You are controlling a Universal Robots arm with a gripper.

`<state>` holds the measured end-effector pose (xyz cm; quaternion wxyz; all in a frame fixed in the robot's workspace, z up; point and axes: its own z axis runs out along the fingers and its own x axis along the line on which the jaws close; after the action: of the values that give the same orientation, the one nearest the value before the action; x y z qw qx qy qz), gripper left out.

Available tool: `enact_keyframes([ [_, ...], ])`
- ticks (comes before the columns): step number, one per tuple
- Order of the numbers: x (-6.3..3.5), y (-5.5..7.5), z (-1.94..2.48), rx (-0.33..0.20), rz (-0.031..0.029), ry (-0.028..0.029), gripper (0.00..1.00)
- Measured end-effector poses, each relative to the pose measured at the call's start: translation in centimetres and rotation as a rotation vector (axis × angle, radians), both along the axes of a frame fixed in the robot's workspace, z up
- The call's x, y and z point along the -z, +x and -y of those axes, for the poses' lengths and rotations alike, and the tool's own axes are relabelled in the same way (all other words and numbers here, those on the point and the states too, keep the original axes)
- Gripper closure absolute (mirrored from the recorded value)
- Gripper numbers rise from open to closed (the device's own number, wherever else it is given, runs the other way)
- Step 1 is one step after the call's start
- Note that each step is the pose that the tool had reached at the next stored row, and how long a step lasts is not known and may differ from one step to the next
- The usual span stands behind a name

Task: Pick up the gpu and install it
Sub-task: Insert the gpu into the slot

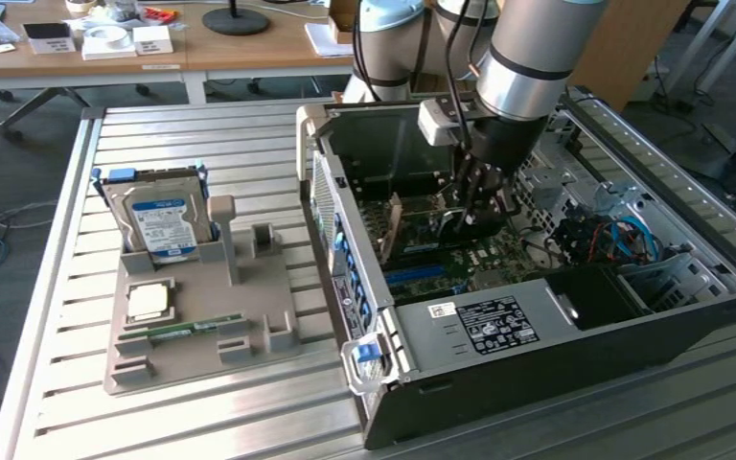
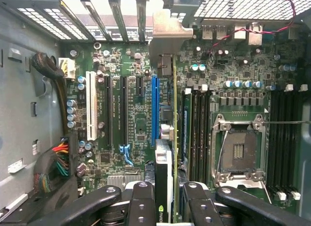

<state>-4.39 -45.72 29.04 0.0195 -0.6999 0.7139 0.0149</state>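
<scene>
- Dark circuit board and a silvery metal bracket make up the gpu [image 2: 164, 167], which is clamped edge-on between the black, bolted fingers [image 2: 142, 199] of the hand [image 2: 167, 188]; the hand is closed on the card.
- Picking up is judged done: the gpu [image 1: 435, 226] is held upright inside the open computer case [image 1: 675, 307], low over the green motherboard [image 2: 138, 119] and just beside the blue expansion slot [image 2: 154, 107].
- Whether the card's lower edge is seated in a slot cannot be told, so installation is judged unfinished.
- The bracket end is turned toward the perforated rear wall of the case, near its slot covers [image 2: 116, 14].
- The case is of black and grey sheet metal and lies on its side, toward the edge of the slatted aluminium bench [image 1: 215, 134] on the exterior view's right.
- A grey moulded fixture [image 1: 189, 355] lies toward the opposite bench edge; a boxy silver hard drive with a blue label [image 1: 157, 225] stands in it, with a flat square processor [image 1: 150, 302] and a slim green memory stick [image 1: 195, 329], while its upright posts [image 1: 223, 230] stand empty.
</scene>
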Motion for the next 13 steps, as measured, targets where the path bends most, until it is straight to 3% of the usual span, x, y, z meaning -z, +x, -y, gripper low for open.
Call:
enact_keyframes([
  [13, 0.18, -0.58, 0.0, -0.012, 0.002, 0.0047, 0.73],
])
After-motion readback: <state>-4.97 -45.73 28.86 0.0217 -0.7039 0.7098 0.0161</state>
